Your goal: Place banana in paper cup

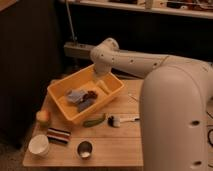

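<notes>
The robot's hand hangs low over the far end of a yellow plastic bin on the wooden surface. I cannot tell if the hand is spread or pressed together. The small pale-yellow banana lies in the bin, just under the hand. The little white paper cup stands at the near left corner, well apart from the banana. A shiny metal cup stands near it, and a dark green curved vegetable lies just in front of the bin.
</notes>
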You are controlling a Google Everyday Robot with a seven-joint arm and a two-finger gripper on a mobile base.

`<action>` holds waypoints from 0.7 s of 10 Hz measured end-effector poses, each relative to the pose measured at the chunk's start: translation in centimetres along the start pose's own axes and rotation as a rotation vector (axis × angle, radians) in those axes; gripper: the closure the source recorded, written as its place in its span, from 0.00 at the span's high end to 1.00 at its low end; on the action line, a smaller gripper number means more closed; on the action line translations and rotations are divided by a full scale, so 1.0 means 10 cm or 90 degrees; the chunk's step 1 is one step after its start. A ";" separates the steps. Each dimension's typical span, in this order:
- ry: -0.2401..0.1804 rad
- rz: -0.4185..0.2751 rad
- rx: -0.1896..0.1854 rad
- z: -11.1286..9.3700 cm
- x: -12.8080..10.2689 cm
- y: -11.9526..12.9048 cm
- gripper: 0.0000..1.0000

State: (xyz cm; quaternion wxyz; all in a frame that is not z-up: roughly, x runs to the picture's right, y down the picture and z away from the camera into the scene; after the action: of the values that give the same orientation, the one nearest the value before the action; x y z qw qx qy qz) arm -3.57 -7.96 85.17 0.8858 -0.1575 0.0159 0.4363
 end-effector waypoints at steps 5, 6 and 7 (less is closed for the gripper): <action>0.042 -0.029 -0.026 0.67 -0.07 0.00 0.65; 0.048 -0.037 -0.027 0.76 -0.05 0.00 0.65; 0.054 -0.051 -0.029 0.84 -0.05 -0.02 0.65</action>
State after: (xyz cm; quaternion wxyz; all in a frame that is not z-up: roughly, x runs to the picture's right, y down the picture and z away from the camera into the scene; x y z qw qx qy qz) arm -4.67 -6.00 93.27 0.8972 -0.1963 0.0375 0.3939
